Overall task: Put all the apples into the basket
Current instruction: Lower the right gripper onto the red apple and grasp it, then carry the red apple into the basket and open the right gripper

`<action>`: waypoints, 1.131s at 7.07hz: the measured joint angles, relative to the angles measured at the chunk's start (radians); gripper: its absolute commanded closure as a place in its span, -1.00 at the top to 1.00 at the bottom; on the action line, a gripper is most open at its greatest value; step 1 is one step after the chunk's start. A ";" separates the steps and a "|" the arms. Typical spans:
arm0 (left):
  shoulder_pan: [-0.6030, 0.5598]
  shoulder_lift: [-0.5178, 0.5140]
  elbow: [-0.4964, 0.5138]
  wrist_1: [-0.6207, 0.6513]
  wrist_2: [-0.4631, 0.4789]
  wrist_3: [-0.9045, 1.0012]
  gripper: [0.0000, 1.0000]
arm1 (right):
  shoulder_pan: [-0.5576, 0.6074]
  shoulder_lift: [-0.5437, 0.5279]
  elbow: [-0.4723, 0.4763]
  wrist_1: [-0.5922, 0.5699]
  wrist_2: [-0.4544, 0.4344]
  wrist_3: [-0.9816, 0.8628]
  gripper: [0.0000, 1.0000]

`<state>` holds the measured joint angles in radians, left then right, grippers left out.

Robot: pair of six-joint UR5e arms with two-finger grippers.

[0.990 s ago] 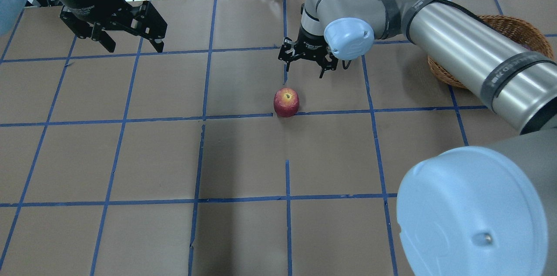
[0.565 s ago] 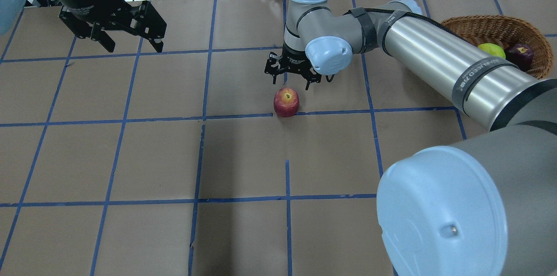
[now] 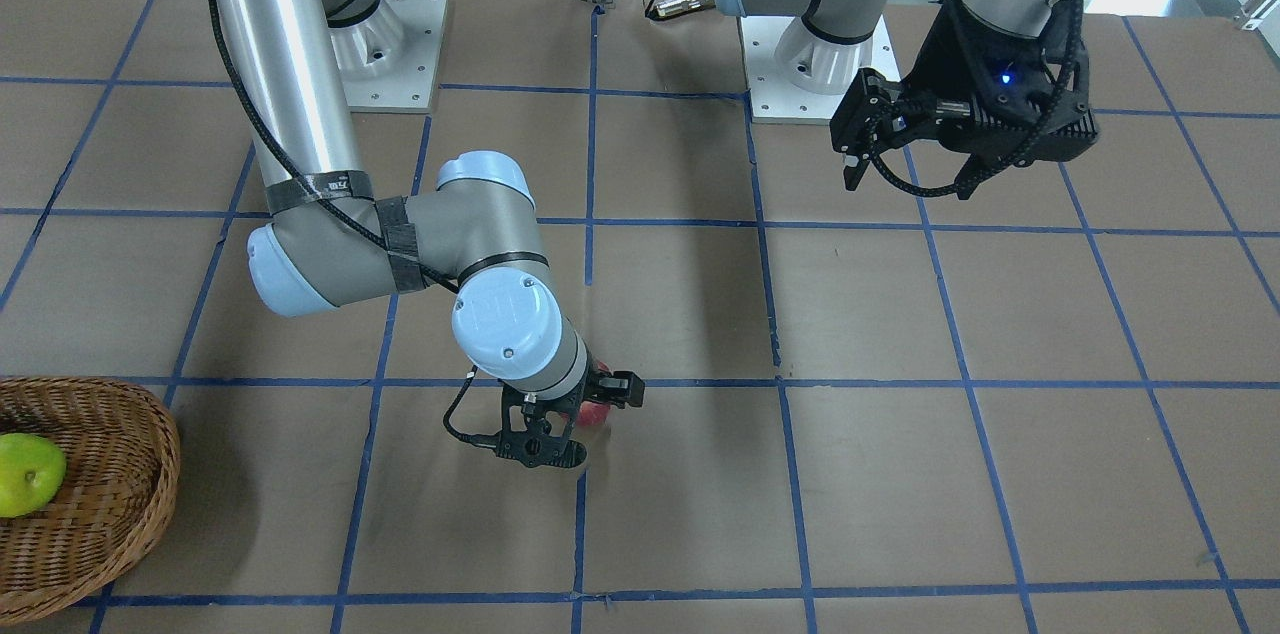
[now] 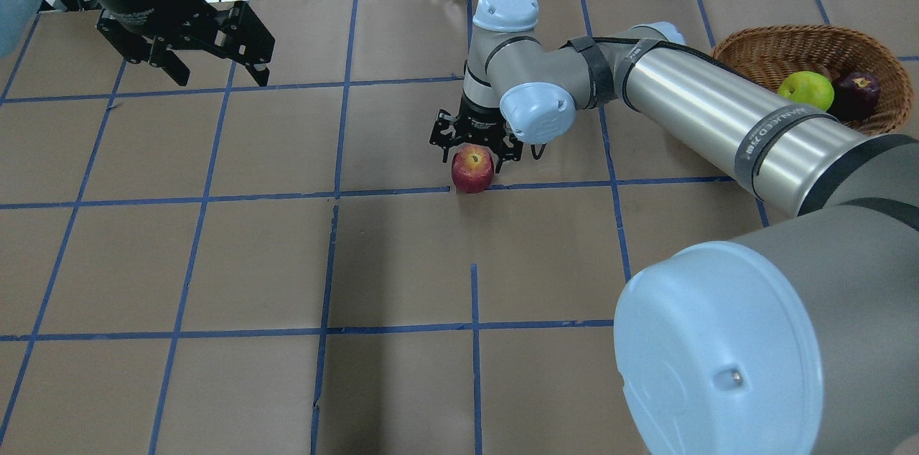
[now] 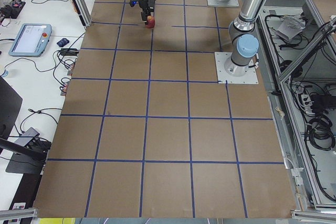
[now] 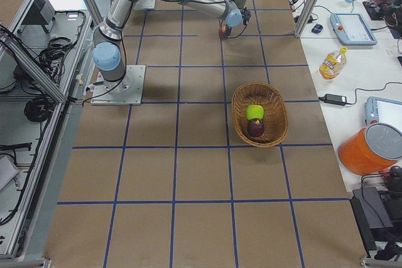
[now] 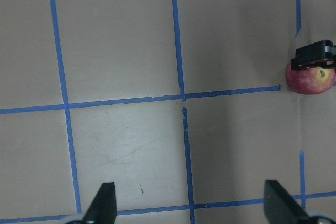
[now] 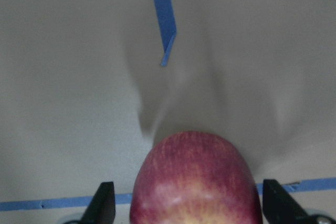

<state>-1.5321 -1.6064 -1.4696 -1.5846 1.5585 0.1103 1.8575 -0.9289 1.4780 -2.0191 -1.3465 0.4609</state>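
Judging from the overhead view, the red apple (image 4: pixel 472 169) sits on the table near centre, beside a blue tape line. It is straddled by the right gripper (image 4: pixel 474 156), whose jaws are spread wide w/ nothing held yet. The left gripper (image 4: pixel 215 71) is parked far left, also wide open and empty. The basket (image 4: pixel 747 46) is at the far right, well apart from the red apple, w/ the green apple (image 4: pixel 805 90) and maroon apple (image 4: pixel 858 95) already in it.

Risks, as judged:
- If one finger lands first, the round apple could be nudged and rolled off, since nothing blocks it.
- If the jaws are shut too high on the curve, the apple could be squeezed out downward.
- A weak pinch could be lost on the long carry to the basket.

In the right wrist view, a gap is seen on the left side of the apple, almost none on the right. That is not readable overhead, where the far side is hidden by the gripper body. In the front-facing view only a red sliver shows behind the wrist, and the maroon apple is cut off.
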 measured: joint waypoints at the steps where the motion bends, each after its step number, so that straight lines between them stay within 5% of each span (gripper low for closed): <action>1: 0.001 0.000 0.000 0.000 0.000 0.000 1.00 | 0.000 0.000 0.009 0.000 0.006 0.009 -0.99; 5: 0.003 0.000 0.000 0.001 -0.019 0.000 1.00 | -0.042 -0.066 -0.019 0.064 -0.003 0.014 -1.00; 8: 0.010 -0.001 0.000 0.003 -0.027 0.000 1.00 | -0.255 -0.170 -0.151 0.375 -0.073 -0.142 -1.00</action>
<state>-1.5225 -1.6069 -1.4696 -1.5816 1.5313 0.1105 1.6029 -1.0986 1.3275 -1.6437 -1.4197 0.3191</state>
